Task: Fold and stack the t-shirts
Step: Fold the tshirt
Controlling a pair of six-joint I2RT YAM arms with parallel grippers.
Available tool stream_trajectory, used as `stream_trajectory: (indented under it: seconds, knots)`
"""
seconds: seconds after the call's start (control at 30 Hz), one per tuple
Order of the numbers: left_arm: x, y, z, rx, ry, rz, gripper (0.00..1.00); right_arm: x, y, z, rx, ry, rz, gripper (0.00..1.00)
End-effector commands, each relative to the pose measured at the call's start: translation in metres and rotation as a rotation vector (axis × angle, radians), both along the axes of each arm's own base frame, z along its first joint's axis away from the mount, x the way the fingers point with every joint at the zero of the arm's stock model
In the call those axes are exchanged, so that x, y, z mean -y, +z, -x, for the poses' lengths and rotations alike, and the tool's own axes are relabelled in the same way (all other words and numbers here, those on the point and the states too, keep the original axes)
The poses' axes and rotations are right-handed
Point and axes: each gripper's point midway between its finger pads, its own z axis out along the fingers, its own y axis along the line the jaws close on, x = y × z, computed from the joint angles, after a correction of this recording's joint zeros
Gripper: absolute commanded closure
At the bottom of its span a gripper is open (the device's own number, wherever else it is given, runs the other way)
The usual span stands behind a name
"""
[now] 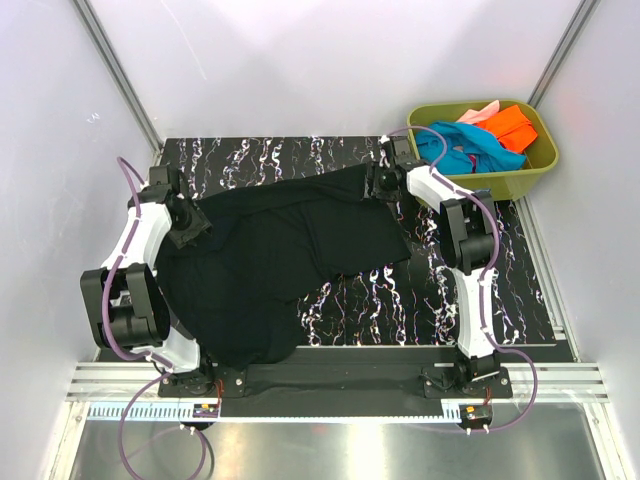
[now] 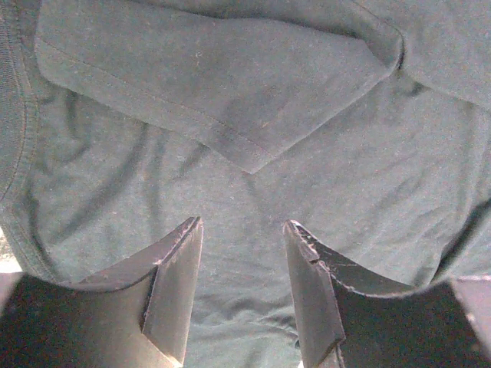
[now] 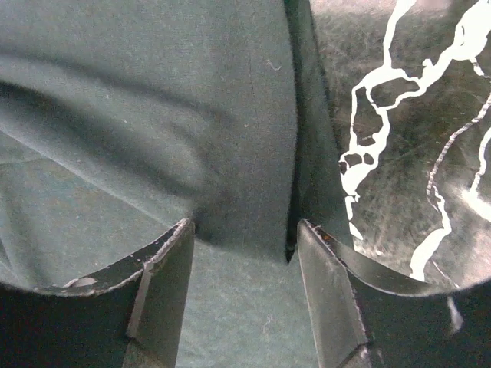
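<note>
Black t-shirt (image 1: 270,260) spread rumpled across the marbled worktop (image 1: 480,310), left hand (image 2: 242,230) parted above its cloth, gripping nothing, right hand (image 3: 245,230) likewise parted astride its far right edge, coloured t-shirts (image 1: 455,150) heaped in the green tub (image 1: 540,172)

The table (image 1: 400,300) was viewed by the top external camera from above and behind the arms (image 1: 135,250), facing the far wall (image 1: 330,60). The left wrist camera was held close above the black t-shirt (image 1: 270,260), looking past its own fingers (image 2: 173,291). The right wrist camera was held close at the shirt's far right edge. The shirt was shared by all views.
</note>
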Motion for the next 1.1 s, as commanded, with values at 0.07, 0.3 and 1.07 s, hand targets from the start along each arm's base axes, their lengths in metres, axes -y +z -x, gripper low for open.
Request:
stream_trajectory:
  seconds: [0.07, 0.3, 1.07]
  knots:
    - [0.002, 0.012, -0.007, 0.055, -0.016, 0.017, 0.49, -0.004, 0.037, -0.013, 0.132, 0.063, -0.058, 0.39]
    - [0.001, 0.011, -0.002, 0.043, -0.022, 0.006, 0.49, -0.008, 0.046, -0.007, 0.161, 0.106, -0.141, 0.36]
    - [-0.001, 0.014, 0.005, 0.037, -0.013, 0.013, 0.48, -0.002, 0.032, 0.007, 0.117, 0.235, -0.28, 0.41]
